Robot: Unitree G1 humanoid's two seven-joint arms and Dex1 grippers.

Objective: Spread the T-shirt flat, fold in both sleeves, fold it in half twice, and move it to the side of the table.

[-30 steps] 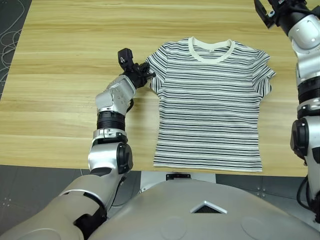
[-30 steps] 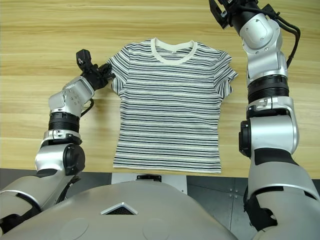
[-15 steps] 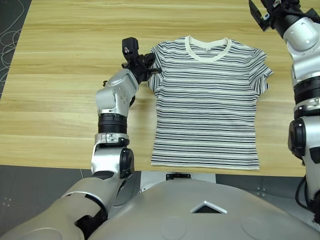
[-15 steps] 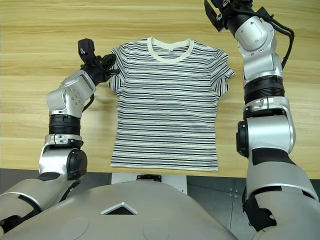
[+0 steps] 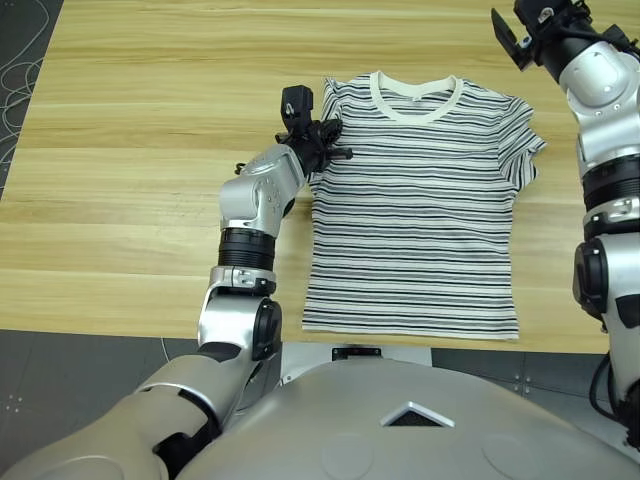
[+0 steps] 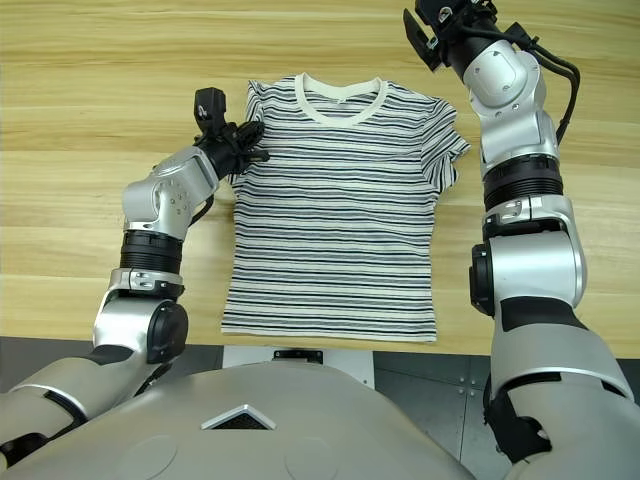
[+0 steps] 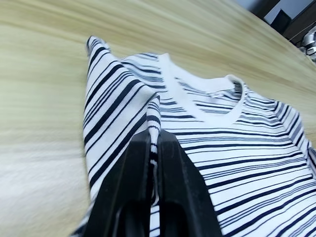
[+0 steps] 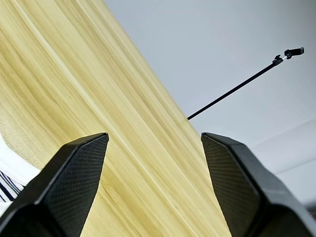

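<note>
A black-and-white striped T-shirt (image 5: 415,200) with a cream collar lies flat on the wooden table (image 5: 120,150), collar at the far side. My left gripper (image 5: 322,135) is shut on the shirt's left sleeve (image 7: 123,106), which is lifted and drawn inward over the shirt's body. In the left wrist view the two black fingers (image 7: 140,182) pinch the striped cloth between them. The right sleeve (image 5: 525,150) still lies spread out. My right gripper (image 6: 432,25) hangs open in the air beyond the shirt's right shoulder, holding nothing; its dark fingers (image 8: 74,173) stand wide apart.
Bare wood stretches to the left of the shirt and beyond the collar. The table's near edge (image 5: 120,330) runs just below the shirt's hem. Dark floor with cables (image 5: 20,30) lies past the table's left side.
My left gripper has carried the left sleeve rightward, folding it over the shirt's body. The right arm has shifted only slightly.
</note>
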